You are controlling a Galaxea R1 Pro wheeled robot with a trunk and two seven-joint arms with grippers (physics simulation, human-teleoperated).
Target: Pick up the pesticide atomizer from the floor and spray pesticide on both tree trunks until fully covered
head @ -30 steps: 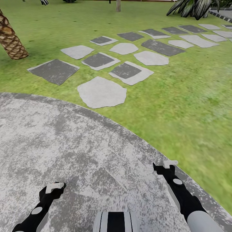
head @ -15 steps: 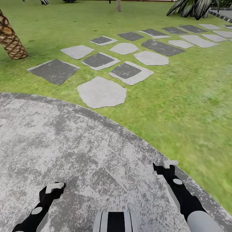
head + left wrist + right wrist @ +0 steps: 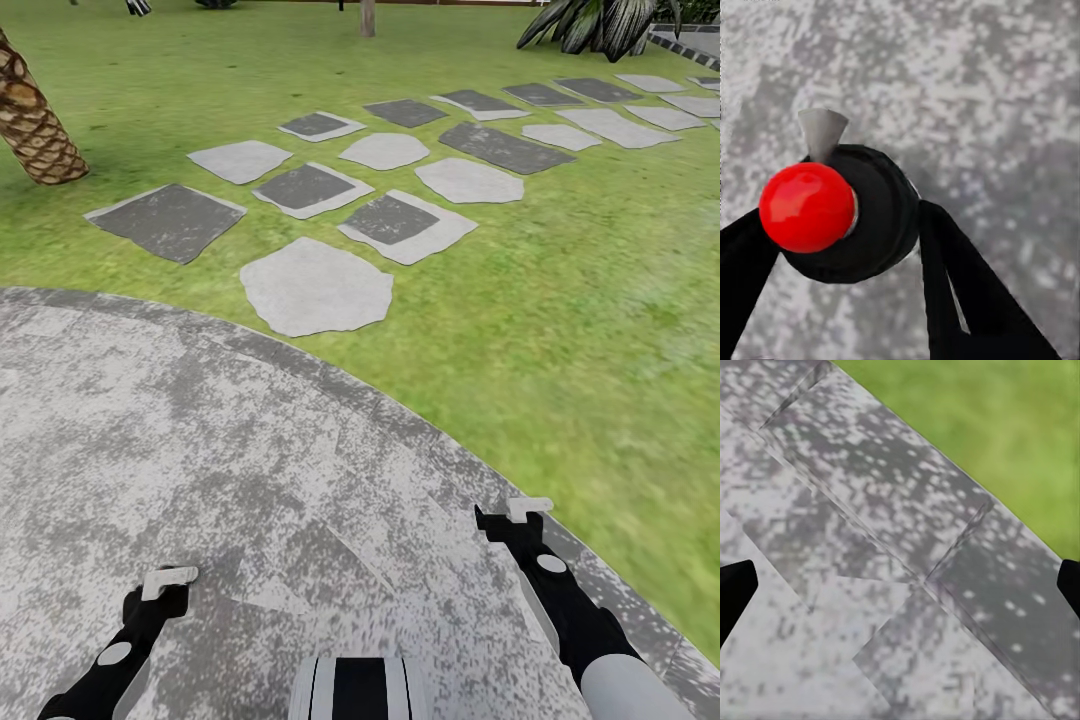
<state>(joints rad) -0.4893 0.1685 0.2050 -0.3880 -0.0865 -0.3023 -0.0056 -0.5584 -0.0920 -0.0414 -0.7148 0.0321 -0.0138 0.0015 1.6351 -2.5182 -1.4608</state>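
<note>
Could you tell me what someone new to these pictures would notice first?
Most striking is the atomizer, black with a bright red ball, sitting between the left gripper fingers over mottled grey paving. In the head view, a path of grey stepping stones runs across the lawn ahead, with a scaly palm trunk at far left.

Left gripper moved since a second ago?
Yes, slightly. In the head view the left gripper's fingers have drawn inward; the right gripper hasn't shifted.
</note>
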